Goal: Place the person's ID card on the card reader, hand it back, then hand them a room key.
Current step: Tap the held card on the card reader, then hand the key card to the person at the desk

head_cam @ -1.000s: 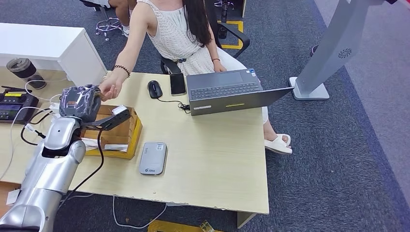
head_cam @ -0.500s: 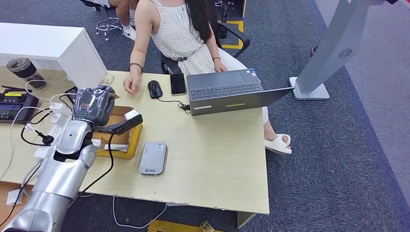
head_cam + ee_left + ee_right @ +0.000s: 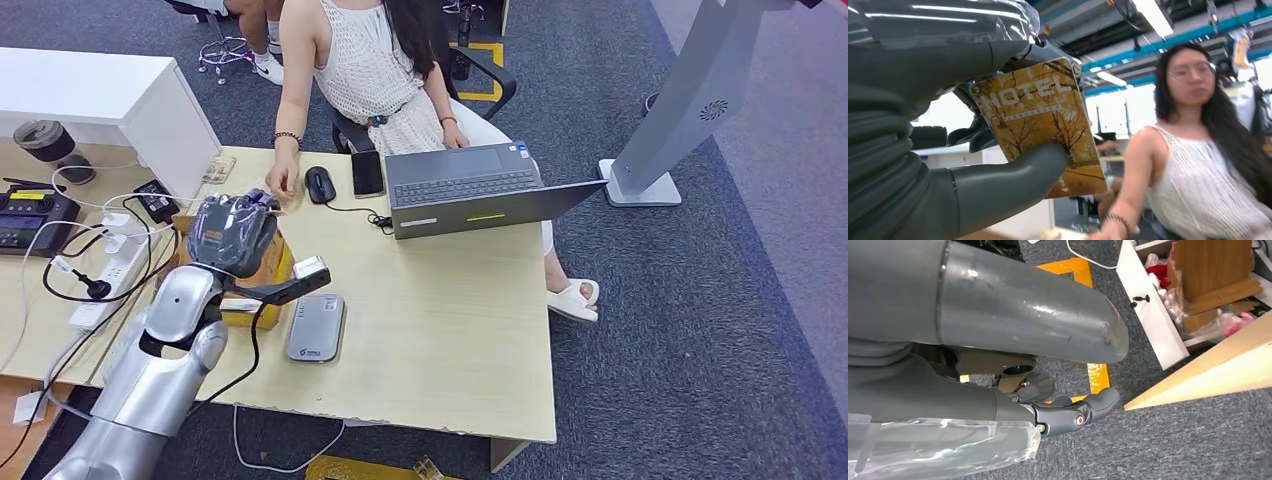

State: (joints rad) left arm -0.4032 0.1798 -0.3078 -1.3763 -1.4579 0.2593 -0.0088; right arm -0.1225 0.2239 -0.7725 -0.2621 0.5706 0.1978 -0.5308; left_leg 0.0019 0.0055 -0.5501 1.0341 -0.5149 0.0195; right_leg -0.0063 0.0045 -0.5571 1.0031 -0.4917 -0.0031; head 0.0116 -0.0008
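Overhead, the pale wooden surface (image 3: 450,330) stands on dark grey carpet (image 3: 700,330), with what looks like a card reader (image 3: 316,327) at its near left. The left hand (image 3: 232,232) grips a yellow room key (image 3: 1040,122); the right hand (image 3: 998,340) hangs over the carpet, fingers seemingly loose, holding nothing.

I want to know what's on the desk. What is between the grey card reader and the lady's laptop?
Just bare desk, seen in the head view, between the card reader and the laptop.

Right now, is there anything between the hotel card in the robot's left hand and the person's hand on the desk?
Nothing visible. The left hand holds the card over the box, just short of the person's hand.
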